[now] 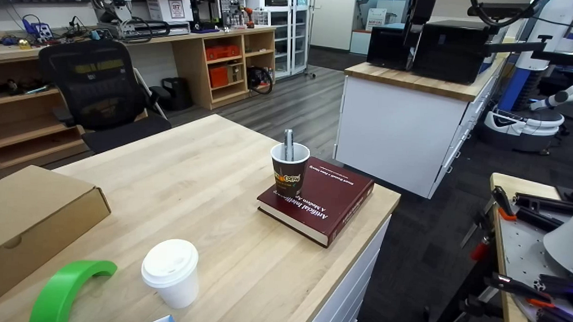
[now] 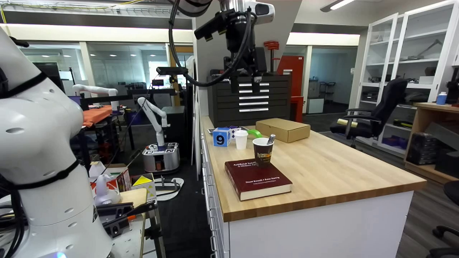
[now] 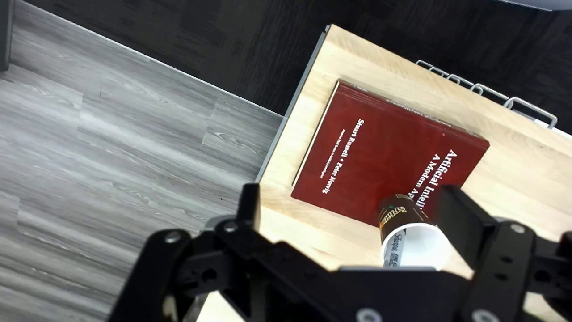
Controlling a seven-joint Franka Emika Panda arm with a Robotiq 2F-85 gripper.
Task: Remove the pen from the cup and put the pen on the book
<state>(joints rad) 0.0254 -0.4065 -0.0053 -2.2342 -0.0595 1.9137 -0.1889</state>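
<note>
The cup [image 1: 288, 175], dark brown-black with a white rim, stands upright on the maroon book [image 1: 336, 192], near one of its edges; it also shows in an exterior view [image 2: 263, 157]. The pen [image 1: 288, 144], a silver-grey marker, leans inside the cup, its top above the rim; it also shows there [image 2: 271, 138]. My gripper [image 2: 245, 86] is open and empty, well above the table. In the wrist view the cup [image 3: 397, 214] and pen [image 3: 395, 246] show between the open fingers [image 3: 351, 192], closer to the right finger; the gripper body hides the pen's upper end. The book [image 3: 384, 147] lies beyond.
A white lidded paper cup [image 1: 171, 272], a green arch [image 1: 68, 287] and a brown cardboard box [image 1: 27, 222] are on the wooden table [image 2: 333, 172]. A blue numbered cube [image 2: 221, 137] stands beside the paper cup. The book lies near the table's corner and edge.
</note>
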